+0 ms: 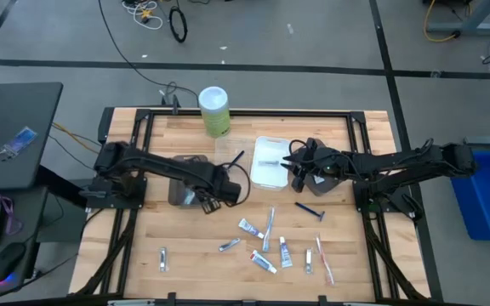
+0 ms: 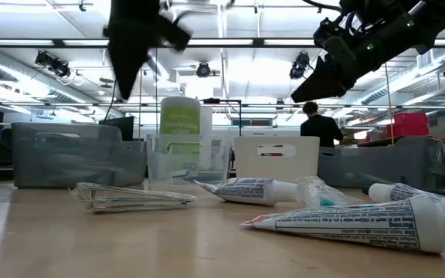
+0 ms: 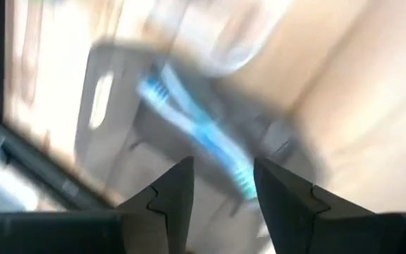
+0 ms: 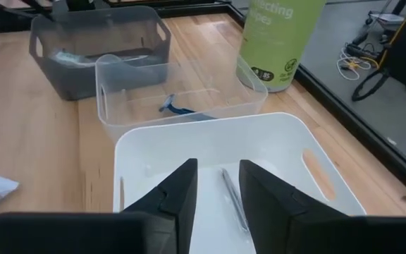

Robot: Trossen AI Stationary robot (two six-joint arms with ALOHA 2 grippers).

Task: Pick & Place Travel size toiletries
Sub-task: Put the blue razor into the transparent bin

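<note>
Wooden bench (image 1: 143, 280): left gripper (image 3: 220, 194) over grey tray (image 1: 181, 192), fingers apart, blue toothbrush (image 3: 196, 134) lying inside; swing away toward the toiletries. Right gripper (image 4: 217, 187) above white tray (image 4: 287, 144), fingers apart, empty; toiletries (image 1: 266, 246) wait near edge

Bare table (image 1: 190, 242) lies open front-left; toiletries (image 1: 266, 246) clutter front-centre, while trays (image 1: 270, 161) and, seemingly, the green bottle (image 1: 214, 111) block the far side.
</note>
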